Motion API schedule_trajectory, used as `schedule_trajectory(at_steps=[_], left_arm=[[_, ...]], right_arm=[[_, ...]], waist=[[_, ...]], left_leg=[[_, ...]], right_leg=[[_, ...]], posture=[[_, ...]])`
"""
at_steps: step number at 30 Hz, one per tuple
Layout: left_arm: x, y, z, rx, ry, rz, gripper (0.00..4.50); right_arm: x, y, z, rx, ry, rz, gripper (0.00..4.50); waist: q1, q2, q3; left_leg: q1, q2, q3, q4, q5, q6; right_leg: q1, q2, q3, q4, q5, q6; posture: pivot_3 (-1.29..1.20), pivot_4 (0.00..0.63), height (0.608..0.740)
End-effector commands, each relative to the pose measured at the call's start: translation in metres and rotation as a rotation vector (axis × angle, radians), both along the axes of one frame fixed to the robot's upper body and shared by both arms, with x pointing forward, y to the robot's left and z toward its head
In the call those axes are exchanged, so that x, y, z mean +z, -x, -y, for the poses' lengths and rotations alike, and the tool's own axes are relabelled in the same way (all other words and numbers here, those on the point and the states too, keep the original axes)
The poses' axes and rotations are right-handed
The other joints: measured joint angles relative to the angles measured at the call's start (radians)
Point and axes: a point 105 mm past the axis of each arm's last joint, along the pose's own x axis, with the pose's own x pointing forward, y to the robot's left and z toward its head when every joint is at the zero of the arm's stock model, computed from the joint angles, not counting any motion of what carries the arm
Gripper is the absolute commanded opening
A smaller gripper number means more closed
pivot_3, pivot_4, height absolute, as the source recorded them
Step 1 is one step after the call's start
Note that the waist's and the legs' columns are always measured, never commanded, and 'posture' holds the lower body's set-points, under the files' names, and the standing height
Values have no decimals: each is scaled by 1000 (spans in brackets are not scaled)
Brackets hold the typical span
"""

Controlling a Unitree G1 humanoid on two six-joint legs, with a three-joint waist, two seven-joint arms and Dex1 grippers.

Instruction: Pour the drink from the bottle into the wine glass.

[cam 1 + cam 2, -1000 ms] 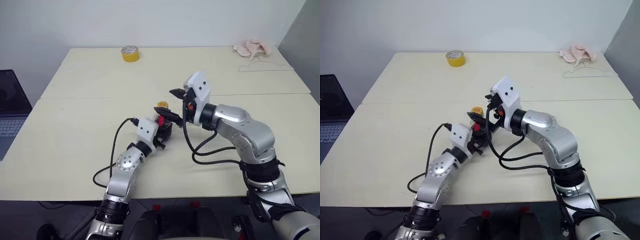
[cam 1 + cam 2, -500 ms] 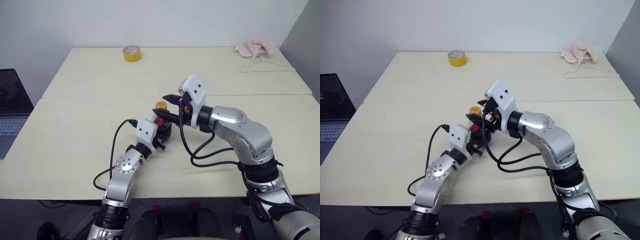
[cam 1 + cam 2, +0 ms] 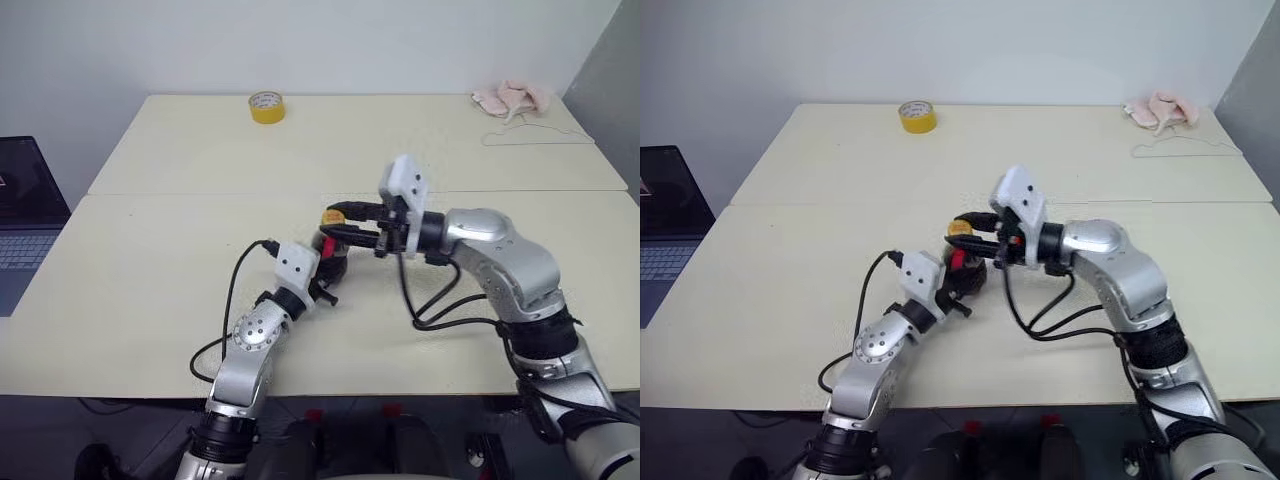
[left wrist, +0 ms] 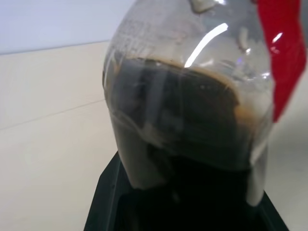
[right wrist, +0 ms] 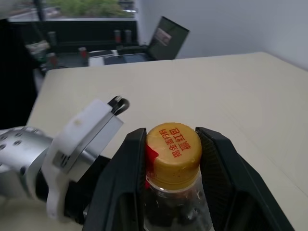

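- The table (image 3: pixel 150 260) is wide and pale, with a laptop (image 3: pixel 25 215) off its left edge, a tape roll (image 3: pixel 265 106) at the far side and a pink cloth (image 3: pixel 510 97) with a wire hanger (image 3: pixel 530 135) in the far right corner.
- The left gripper (image 3: pixel 325 268) is clamped on the body of the bottle (image 3: pixel 965 270), which stands near the middle of the table.
- The right gripper (image 5: pixel 173 154) reaches in sideways, its fingers (image 5: pixel 127 166) pressed on either side of the cap (image 5: pixel 173 147).
- The drink (image 4: pixel 192 130) fills most of the bottle.
- I can't spot a wine glass anywhere on the table.
- Progress, as I judge it: early. The cap is on, nothing is poured; unscrewing, finding the glass and pouring all remain.
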Motion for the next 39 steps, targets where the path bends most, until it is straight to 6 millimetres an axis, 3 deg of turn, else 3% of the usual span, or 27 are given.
schedule_trajectory(at_steps=[1,8,11,17,21,26,31,39], left_arm=[[10,-3,-10,31,19,23,1078],[10,-3,-9,27,13,19,1023],[10,-3,-8,27,17,17,1001],[8,-3,-7,24,23,8,969],[6,-4,-6,20,22,4,927],[5,-5,-2,10,27,0,916],[6,-4,-1,7,28,1,898],[5,-7,-4,35,32,4,898]], right_arm=[[-2,28,-5,411,122,100,1250],[9,-2,-16,484,167,134,1250],[22,-9,-22,427,68,70,2276],[19,3,-15,443,65,52,4472],[28,-5,-11,333,26,103,4500],[59,-15,7,86,-127,147,4500],[75,-13,6,-47,-247,129,4500],[60,-2,-14,-246,-274,11,4500]], waist=[[0,0,0],[-15,0,0],[-15,0,0],[1,0,0],[1,0,0],[3,0,0],[1,0,0],[1,0,0]], left_leg=[[0,0,0,0,0,0],[0,2,0,-1,0,0],[0,1,-1,0,0,0],[-1,0,-1,1,0,0],[-1,0,-1,1,0,0],[-1,0,-1,1,0,0],[-1,0,-1,1,0,0],[-1,0,-1,0,0,0]], right_leg=[[0,0,0,0,0,0],[-1,1,-1,0,0,0],[-1,0,-1,0,0,0],[-1,-1,-1,0,0,0],[-1,-1,-1,0,0,0],[-1,-1,-1,0,0,0],[-2,-1,-1,1,0,0],[-2,0,0,2,0,0]], posture=[[0,150,740],[0,150,740],[0,150,740],[0,150,740],[0,150,740],[0,150,740],[0,150,740],[0,150,740]])
